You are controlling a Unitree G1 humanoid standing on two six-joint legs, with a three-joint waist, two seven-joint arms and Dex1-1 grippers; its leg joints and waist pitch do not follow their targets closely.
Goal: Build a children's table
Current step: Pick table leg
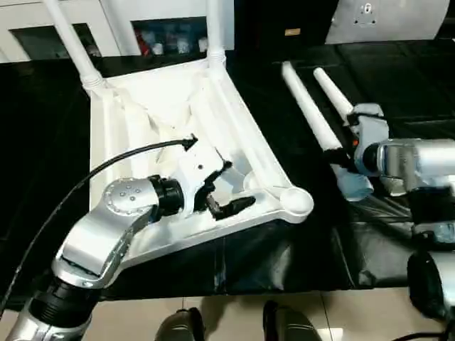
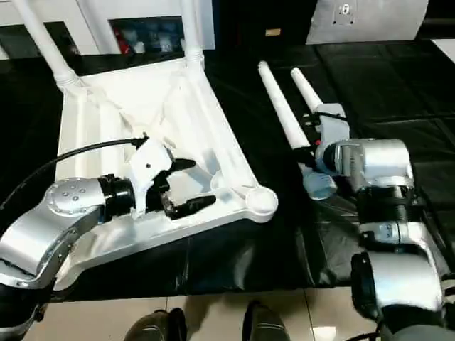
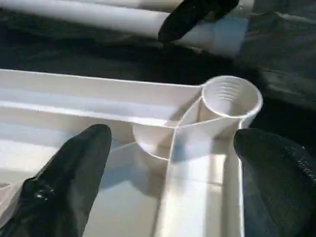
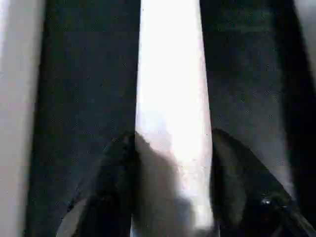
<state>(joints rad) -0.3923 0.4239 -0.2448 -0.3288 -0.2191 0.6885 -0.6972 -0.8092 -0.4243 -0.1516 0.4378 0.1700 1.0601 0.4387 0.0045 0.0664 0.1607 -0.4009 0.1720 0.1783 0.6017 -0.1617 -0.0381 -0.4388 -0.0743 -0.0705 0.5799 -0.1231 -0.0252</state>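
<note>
While the tabletop (image 1: 170, 135) lies upside down on the black work table (image 1: 43, 142), ribs facing up, two legs (image 1: 71, 42) already stand upright in its two far corner sockets. The near right corner socket (image 1: 296, 200) is empty, a round open cup at the edge of the top.

My left claw (image 1: 226, 192) hovers over the ribbed underside, just inside that empty socket. Its two black fingers (image 3: 69, 173) are spread wide with nothing between them; from the left wrist I look past them at the socket (image 3: 231, 97) and the ribs that run into it.

To the right of the top, apart from it, two loose legs lie side by side on the black cover, pointing away from me. My right claw (image 4: 173, 173) is down over the nearer end of the inner loose leg (image 1: 307, 106). From the right wrist, that leg (image 4: 170, 98) runs straight between my two dark fingers (image 4: 108, 187), one on each side and close against it. They are gripping it. The outer loose leg (image 1: 333, 91) lies just beside.
</note>
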